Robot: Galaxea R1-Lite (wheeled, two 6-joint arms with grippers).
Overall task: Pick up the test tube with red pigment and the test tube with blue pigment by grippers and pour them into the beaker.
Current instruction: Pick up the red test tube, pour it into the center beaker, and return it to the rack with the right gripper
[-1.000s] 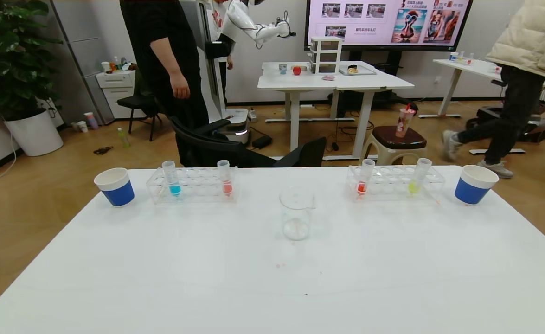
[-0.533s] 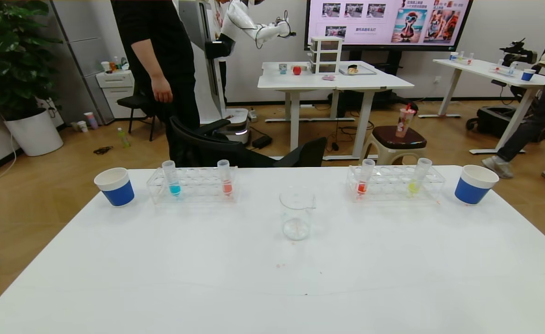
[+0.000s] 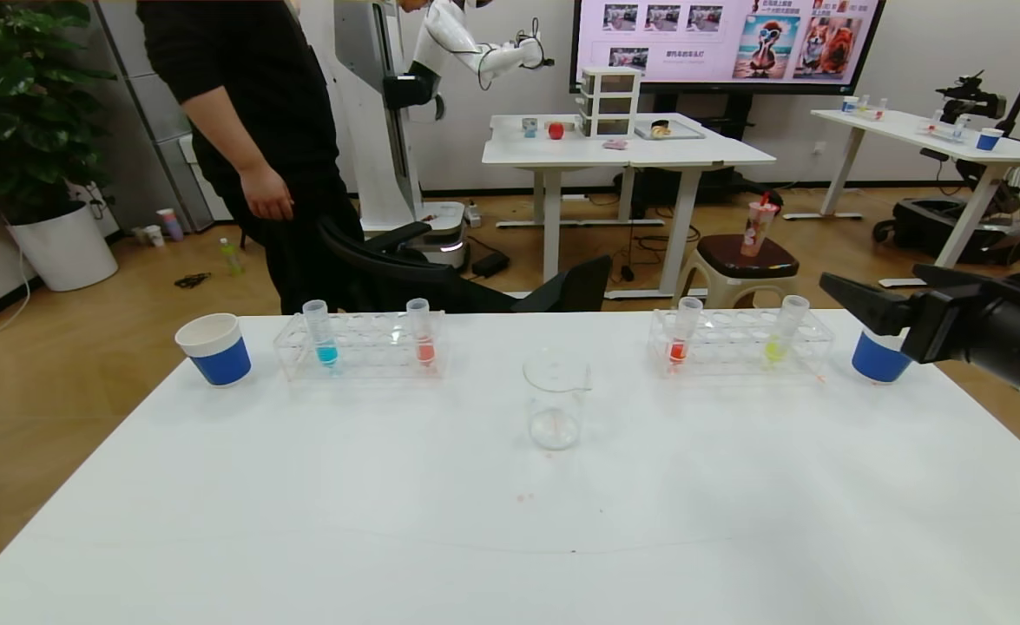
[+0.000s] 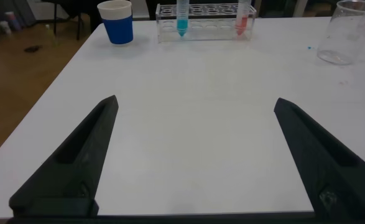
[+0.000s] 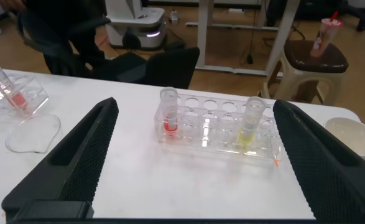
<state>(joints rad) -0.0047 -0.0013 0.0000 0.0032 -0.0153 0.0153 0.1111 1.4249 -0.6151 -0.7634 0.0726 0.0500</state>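
The test tube with red pigment (image 3: 680,337) stands in the right clear rack (image 3: 740,343), next to a yellow-green tube (image 3: 781,334). It also shows in the right wrist view (image 5: 169,118). The test tube with blue pigment (image 3: 325,335) stands in the left rack (image 3: 362,347) with a paler salmon tube (image 3: 424,334), and shows in the left wrist view (image 4: 182,18). The empty beaker (image 3: 553,401) stands at mid-table. My right gripper (image 3: 868,276) is open, hovering right of the right rack. In its wrist view (image 5: 194,102) the jaws frame that rack. My left gripper (image 4: 196,101) is open and empty, low over bare table near the front left.
Blue-and-white paper cups stand at the far left (image 3: 214,349) and far right (image 3: 878,356), the right one partly behind my gripper. A person (image 3: 249,156) stands behind the table's far left edge, by a black chair (image 3: 405,273).
My right gripper has come into the head view from the right, in front of the right cup. The people in the background have moved; the table's things have not.
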